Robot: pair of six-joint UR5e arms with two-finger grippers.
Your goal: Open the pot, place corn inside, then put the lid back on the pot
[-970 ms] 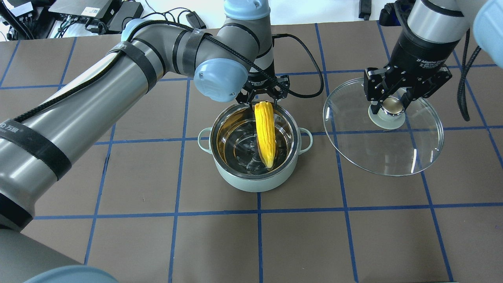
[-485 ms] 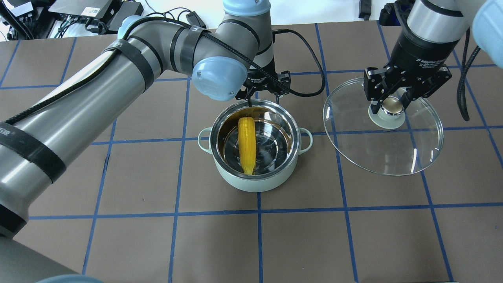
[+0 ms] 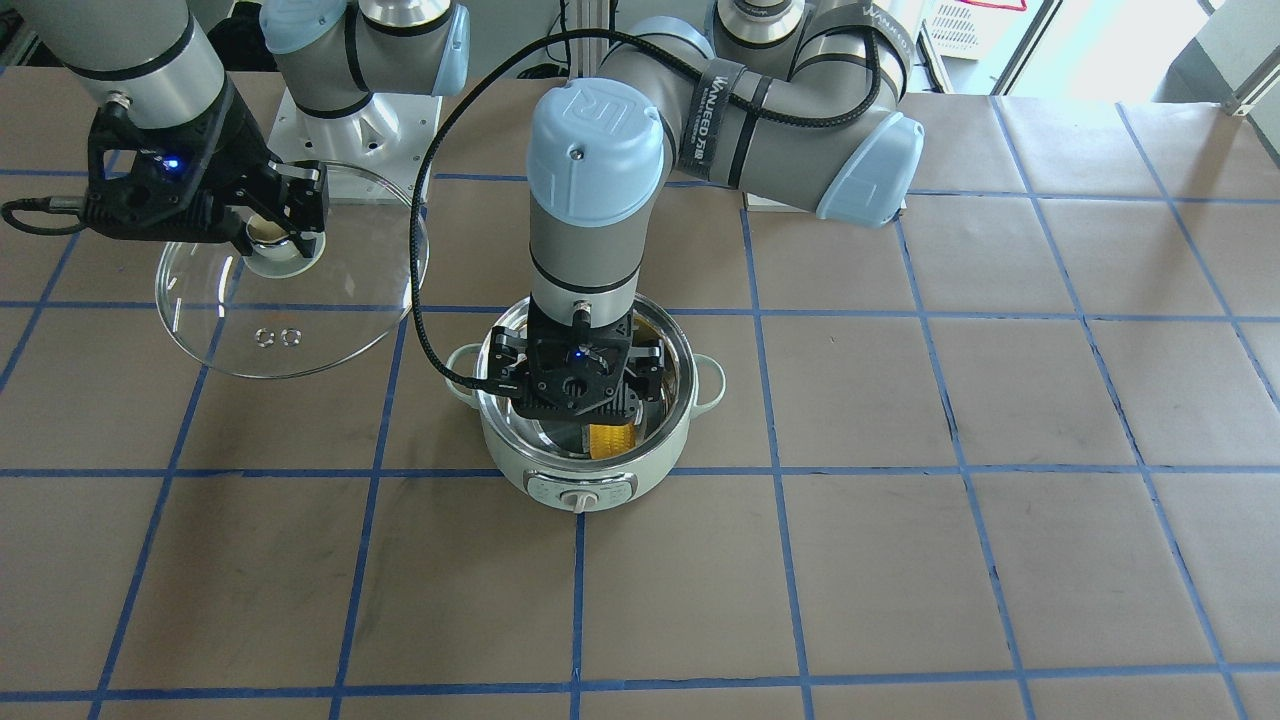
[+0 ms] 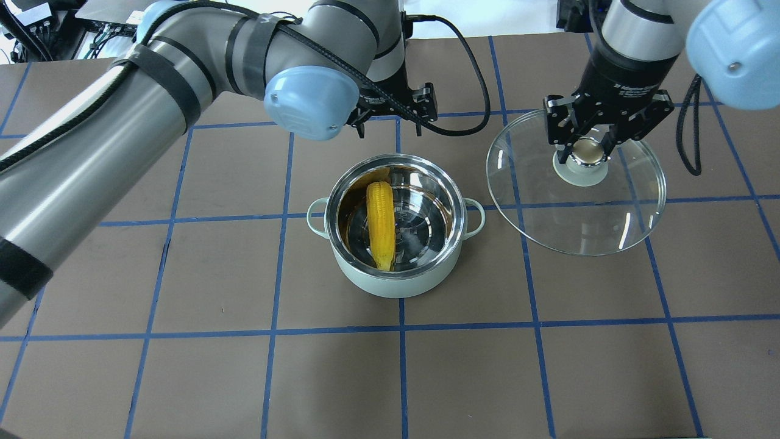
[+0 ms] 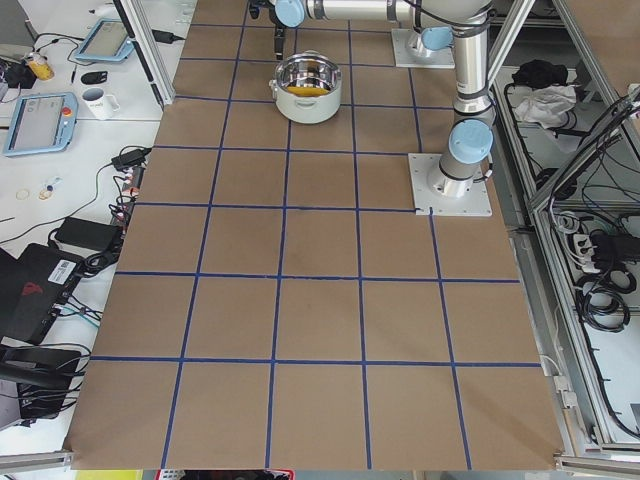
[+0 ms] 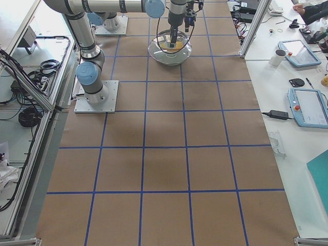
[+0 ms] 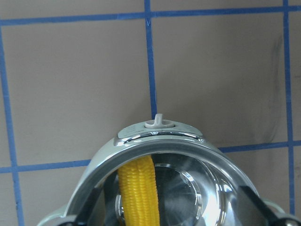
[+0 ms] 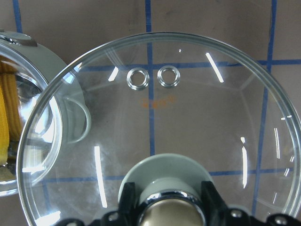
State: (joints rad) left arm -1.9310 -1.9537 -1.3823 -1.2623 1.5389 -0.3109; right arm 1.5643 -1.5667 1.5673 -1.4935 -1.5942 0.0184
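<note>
The pale mint-green pot stands open at the table's middle. The yellow corn lies inside on the steel bottom, left of centre, tip towards the near rim. My left gripper is open and empty, raised above the pot's far rim. In the left wrist view the pot and the corn are below it. My right gripper is shut on the beige knob of the glass lid, held in the air right of the pot. The front view shows the lid, the pot and the corn.
The brown table top carries a blue tape grid. Cables and black boxes lie beyond the far edge at the left. In the right wrist view the pot is at the left, partly seen through the lid.
The left gripper let go of the corn, which dropped flat into the pot, then rose and drew back from the pot. The right gripper with the lid shifted slightly towards the pot.
</note>
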